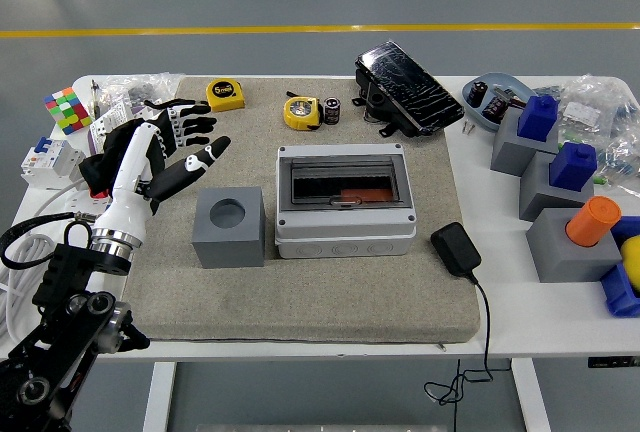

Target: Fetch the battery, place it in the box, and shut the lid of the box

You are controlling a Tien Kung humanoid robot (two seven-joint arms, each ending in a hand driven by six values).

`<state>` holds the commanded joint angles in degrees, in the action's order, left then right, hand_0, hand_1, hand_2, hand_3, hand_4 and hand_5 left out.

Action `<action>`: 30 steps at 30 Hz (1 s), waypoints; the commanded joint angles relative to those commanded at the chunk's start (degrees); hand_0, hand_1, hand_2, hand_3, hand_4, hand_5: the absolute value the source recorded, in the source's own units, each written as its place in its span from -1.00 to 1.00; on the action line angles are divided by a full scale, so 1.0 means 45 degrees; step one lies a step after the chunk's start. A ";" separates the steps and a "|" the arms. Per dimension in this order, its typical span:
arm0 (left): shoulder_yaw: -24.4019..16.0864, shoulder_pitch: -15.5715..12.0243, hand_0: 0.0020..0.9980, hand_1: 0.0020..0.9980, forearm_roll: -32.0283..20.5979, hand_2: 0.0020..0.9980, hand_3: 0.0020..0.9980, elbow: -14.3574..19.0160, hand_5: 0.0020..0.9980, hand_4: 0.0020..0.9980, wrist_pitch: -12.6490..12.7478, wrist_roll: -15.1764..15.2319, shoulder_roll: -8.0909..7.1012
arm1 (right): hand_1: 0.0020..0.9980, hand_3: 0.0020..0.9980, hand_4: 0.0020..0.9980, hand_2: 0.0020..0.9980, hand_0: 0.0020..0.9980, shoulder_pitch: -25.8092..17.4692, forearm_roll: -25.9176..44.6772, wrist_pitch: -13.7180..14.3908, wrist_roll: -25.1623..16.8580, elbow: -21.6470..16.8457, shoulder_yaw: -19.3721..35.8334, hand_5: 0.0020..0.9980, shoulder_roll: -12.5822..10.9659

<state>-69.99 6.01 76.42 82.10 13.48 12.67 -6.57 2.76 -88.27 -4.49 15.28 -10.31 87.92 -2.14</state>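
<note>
A small dark cylindrical battery [332, 110] stands on the grey mat near the back, right of a yellow tape measure [300, 112]. The grey plastic box [344, 202] sits mid-mat with its smoked clear lid [343, 181] lying down over it; something orange shows through the lid. My left hand [178, 147] hovers over the mat's left part, fingers spread and empty, left of the box and above a grey cube. The right arm is out of view.
A grey cube with a round hole [229, 226] stands left of the box. A second tape measure [225, 94], a black panel [407, 89], a black adapter [456, 249], grey blocks with blue and orange pieces [571, 217] and left-side clutter [62, 147] surround the mat.
</note>
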 joint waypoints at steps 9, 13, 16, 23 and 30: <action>-0.0015 -0.0112 0.09 0.27 0.0181 0.25 0.33 0.0000 -0.22 0.88 -0.0138 -0.0154 0.0063 | 0.33 0.22 0.99 0.35 0.28 -0.0103 0.0080 0.0005 -0.0013 0.0000 -0.0051 0.20 0.0033; -0.0095 -0.0175 0.09 0.27 0.0228 0.25 0.33 -0.0011 -0.22 0.88 -0.0168 -0.0194 0.0132 | 0.33 0.22 0.99 0.35 0.28 -0.0168 0.0061 0.0010 -0.0011 0.0000 -0.0003 0.20 0.0058; -0.0168 -0.0194 0.07 0.26 0.0254 0.22 0.31 -0.0008 -0.25 0.85 -0.0178 -0.0207 0.0191 | 0.33 0.22 0.99 0.35 0.29 -0.0192 0.0024 0.0016 -0.0001 0.0000 0.0077 0.20 0.0077; -0.0250 -0.0171 0.07 0.26 0.0277 0.21 0.31 -0.0005 -0.25 0.85 -0.0190 -0.0211 0.0233 | 0.33 0.22 0.99 0.35 0.28 -0.0190 -0.0059 0.0031 0.0024 0.0000 0.0229 0.20 0.0084; -0.0351 -0.0184 0.07 0.25 0.0301 0.21 0.31 -0.0019 -0.26 0.85 -0.0200 -0.0217 0.0276 | 0.33 0.22 0.99 0.35 0.28 -0.0221 -0.0089 0.0017 0.0039 0.0000 0.0244 0.20 0.0110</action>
<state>-71.57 5.18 77.78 82.02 12.58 11.69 -5.33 1.77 -88.67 -4.41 15.45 -10.31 89.02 -1.64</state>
